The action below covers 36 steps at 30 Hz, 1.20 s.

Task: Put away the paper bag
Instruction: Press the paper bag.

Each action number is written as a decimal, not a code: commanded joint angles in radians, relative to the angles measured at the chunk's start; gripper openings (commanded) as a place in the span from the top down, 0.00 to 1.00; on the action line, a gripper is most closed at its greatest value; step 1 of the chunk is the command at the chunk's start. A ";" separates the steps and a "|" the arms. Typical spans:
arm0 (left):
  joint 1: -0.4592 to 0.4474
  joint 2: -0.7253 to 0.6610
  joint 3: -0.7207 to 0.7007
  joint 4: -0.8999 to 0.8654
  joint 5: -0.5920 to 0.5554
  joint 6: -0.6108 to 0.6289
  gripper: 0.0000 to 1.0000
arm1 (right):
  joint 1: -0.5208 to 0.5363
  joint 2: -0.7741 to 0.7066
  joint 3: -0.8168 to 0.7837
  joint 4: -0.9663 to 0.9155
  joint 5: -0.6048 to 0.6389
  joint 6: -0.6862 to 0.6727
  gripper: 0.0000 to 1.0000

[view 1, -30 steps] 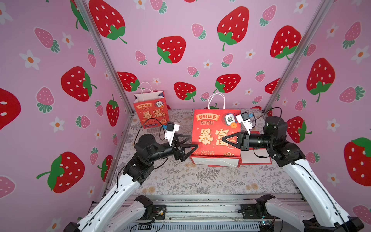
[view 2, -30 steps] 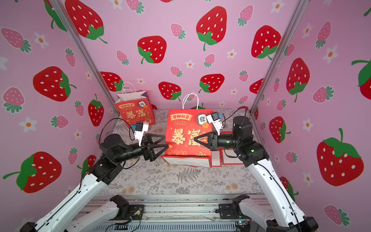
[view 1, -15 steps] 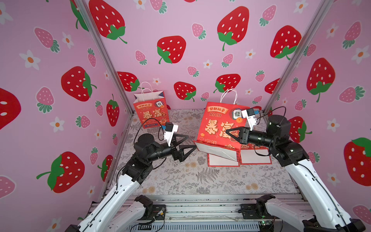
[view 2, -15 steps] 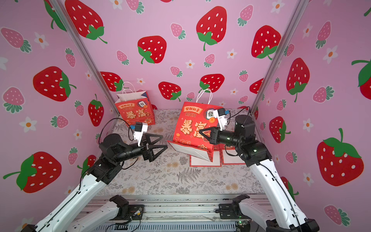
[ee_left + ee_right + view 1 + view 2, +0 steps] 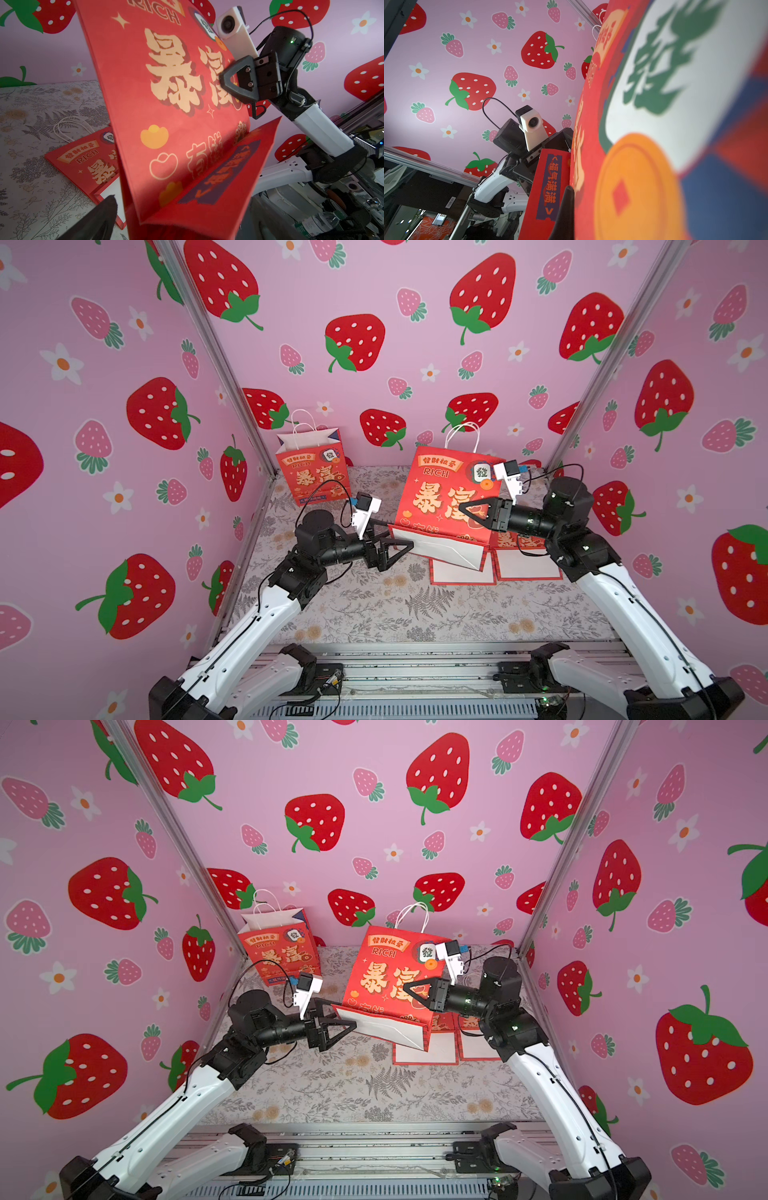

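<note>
The red paper bag (image 5: 440, 497) (image 5: 382, 977) with gold characters hangs tilted above the table, its white base fold (image 5: 440, 549) turned toward the front. My right gripper (image 5: 462, 508) (image 5: 406, 988) is shut on the bag's right side edge; in the right wrist view one dark finger (image 5: 566, 207) lies against the red paper (image 5: 654, 124). My left gripper (image 5: 400, 536) (image 5: 344, 1016) is open, its fingers straddling the bag's lower left corner. The bag (image 5: 176, 124) fills the left wrist view between both fingers (image 5: 99, 218).
Another red bag (image 5: 313, 472) (image 5: 278, 955) stands open at the back left corner. Two folded bags (image 5: 463, 574) (image 5: 525, 562) lie flat under and right of the held one. The floral table (image 5: 415, 614) is walled on three sides by strawberry panels.
The right gripper lifted the bag to the right, then swung it back left. Its lower corner now sits between the open left fingers, which barely moved.
</note>
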 commanded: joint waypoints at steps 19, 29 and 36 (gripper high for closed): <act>0.004 -0.002 -0.051 0.347 0.146 -0.190 0.45 | 0.123 0.009 -0.017 0.162 -0.177 -0.013 1.00; 0.004 -0.001 -0.047 0.315 0.133 -0.173 1.00 | 0.131 -0.025 -0.021 0.145 -0.144 -0.053 0.49; 0.004 -0.014 -0.047 0.309 0.099 -0.179 1.00 | 0.186 -0.041 -0.026 0.038 -0.056 -0.162 0.24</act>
